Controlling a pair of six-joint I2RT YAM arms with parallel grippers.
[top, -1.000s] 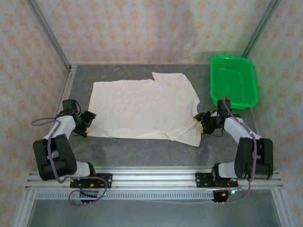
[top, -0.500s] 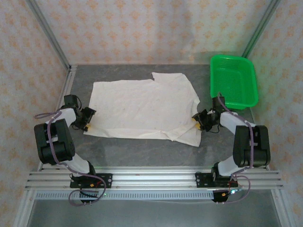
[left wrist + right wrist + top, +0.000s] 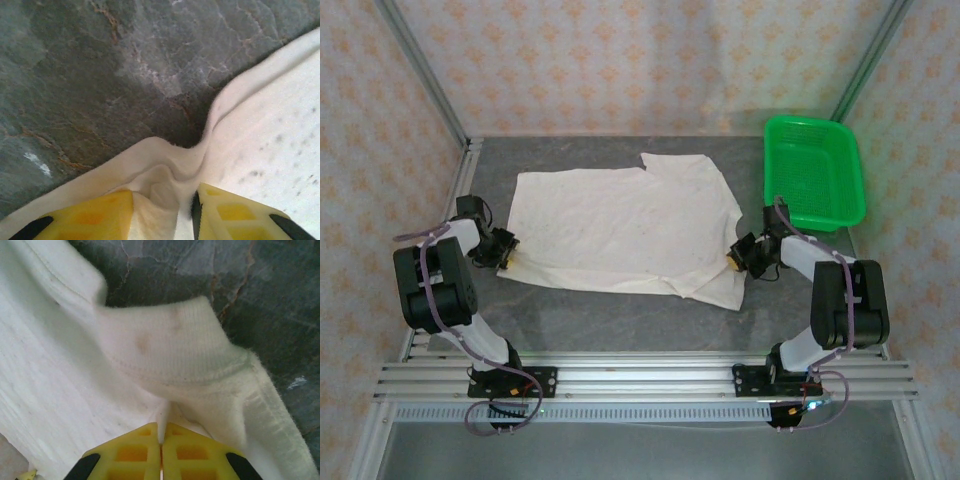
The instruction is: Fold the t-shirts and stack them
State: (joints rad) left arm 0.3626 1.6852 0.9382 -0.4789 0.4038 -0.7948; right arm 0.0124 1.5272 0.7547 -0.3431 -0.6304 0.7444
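A grey marbled surface (image 3: 620, 325) seen from above, with one off-white shirt (image 3: 620, 225) spread out across its middle, plain side up apart from a few faint specks. The shirt lies mostly flat. Its near right corner is rumpled, with a flap turned over on itself. A green basket (image 3: 815, 170) sits at the far right of the surface, near the shirt's right edge but not touching it, and I can see nothing in it. My left hand (image 3: 507, 258) is down at the shirt's left edge, near the front corner. In the left wrist view its yellow fingers (image 3: 90, 217) stand either side of a raised pucker of cloth that fills the gap between them, so I judge this hand is still closing on the edge. My right hand (image 3: 735, 256) is at the shirt's right edge, across from the left. In the right wrist view its yellow fingers (image 3: 135, 455) are pressed together with only a sliver between them, and a ribbed, stitched band of the shirt is drawn tight into them, so this hand is clamped on the cloth. As for progress, I judge the task is at its very start. Only the right side is gripped ready for a first fold, but no proper fold has been made yet, and nothing is stacked. What remains is folding this shirt down to a neat packet and setting it in place. I see no other shirts to follow.
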